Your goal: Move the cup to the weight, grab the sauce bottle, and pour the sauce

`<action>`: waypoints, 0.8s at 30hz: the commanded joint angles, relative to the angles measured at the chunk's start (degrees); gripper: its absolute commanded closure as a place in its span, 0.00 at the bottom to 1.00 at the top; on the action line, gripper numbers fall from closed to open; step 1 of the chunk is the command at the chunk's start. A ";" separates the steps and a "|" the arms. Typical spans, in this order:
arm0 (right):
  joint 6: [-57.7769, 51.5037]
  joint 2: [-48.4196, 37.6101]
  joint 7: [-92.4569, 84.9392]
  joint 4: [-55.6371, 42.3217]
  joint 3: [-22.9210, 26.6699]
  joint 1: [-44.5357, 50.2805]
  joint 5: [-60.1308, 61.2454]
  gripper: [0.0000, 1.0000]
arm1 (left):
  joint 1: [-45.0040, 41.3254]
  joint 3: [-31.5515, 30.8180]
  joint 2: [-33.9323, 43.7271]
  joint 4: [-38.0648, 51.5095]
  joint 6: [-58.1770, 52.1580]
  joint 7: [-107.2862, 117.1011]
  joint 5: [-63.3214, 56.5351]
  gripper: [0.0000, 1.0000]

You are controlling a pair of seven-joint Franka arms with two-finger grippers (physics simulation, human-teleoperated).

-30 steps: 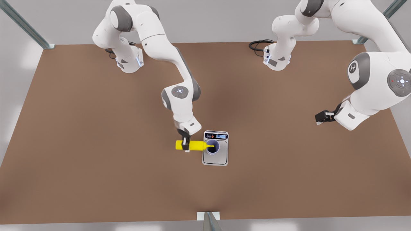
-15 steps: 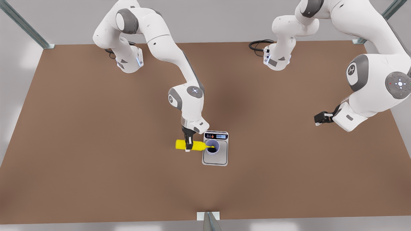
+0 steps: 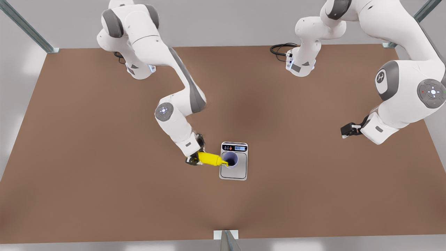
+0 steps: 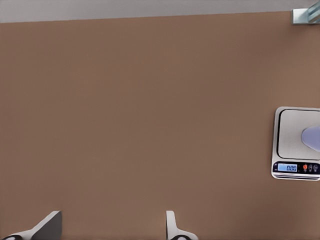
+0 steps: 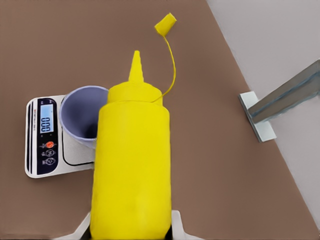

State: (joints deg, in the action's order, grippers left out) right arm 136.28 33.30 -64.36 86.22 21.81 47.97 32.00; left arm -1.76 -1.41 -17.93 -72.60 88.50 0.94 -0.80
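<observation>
The right gripper (image 3: 193, 160) holds the sauce bottle (image 3: 208, 159) by its base end, fingers (image 5: 176, 226) closed on either side of the yellow body. The bottle lies tipped nearly flat above the brown surface (image 3: 104, 174), its nozzle reaching over the rim of the cup (image 3: 230, 159) from the front view's left. In the right wrist view the bottle (image 5: 131, 175) points away from the camera, its ribbed cap and pointed tip rising past the cup (image 5: 82, 117), with the small tip cap (image 5: 165, 23) dangling loose on its thin tether.

The cup stands upright on the plate of the weight (image 3: 233, 172), toward the end that carries the black display strip — the blue digits glow there, and they read zero. The weight (image 5: 45, 145) rests flat on the surface near the middle of the front view, slightly toward the near edge.

The left gripper (image 3: 347, 130) waits well apart from the weight, out toward the front view's right and held above the surface. In the left wrist view its pale fingers (image 4: 47, 226) stand spread with nothing between them — bare surface (image 4: 140, 110) lies beyond, and the weight (image 4: 295, 145) with a sliver of the cup (image 4: 312, 137) sits at the frame's edge.
</observation>
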 commanded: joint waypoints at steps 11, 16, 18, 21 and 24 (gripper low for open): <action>-10.94 -0.52 -33.98 1.41 -8.80 -15.98 26.44 0.39 | 0.00 -0.09 -0.08 0.00 0.01 -0.06 0.19 0.00; -24.56 0.80 -52.70 6.59 -8.89 -24.23 43.22 0.39 | 0.00 -0.09 -0.08 0.00 0.01 -0.06 0.19 0.00; -30.53 2.55 -58.15 8.52 -8.80 -26.96 48.41 0.39 | 0.00 -0.09 -0.08 0.00 0.01 -0.06 0.10 0.00; -39.33 5.89 -62.81 8.61 -8.80 -31.00 51.32 0.39 | 0.00 -0.18 -0.17 0.00 0.88 -0.06 0.19 0.00; -44.69 9.85 -70.46 8.61 -8.89 -33.03 54.57 0.39 | -0.09 -0.26 -0.79 0.00 0.97 -0.06 0.19 0.00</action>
State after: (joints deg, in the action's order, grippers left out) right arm 90.12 43.85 -135.57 94.83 12.92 14.45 87.09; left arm -1.78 -1.67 -18.81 -72.60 89.54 0.88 -0.62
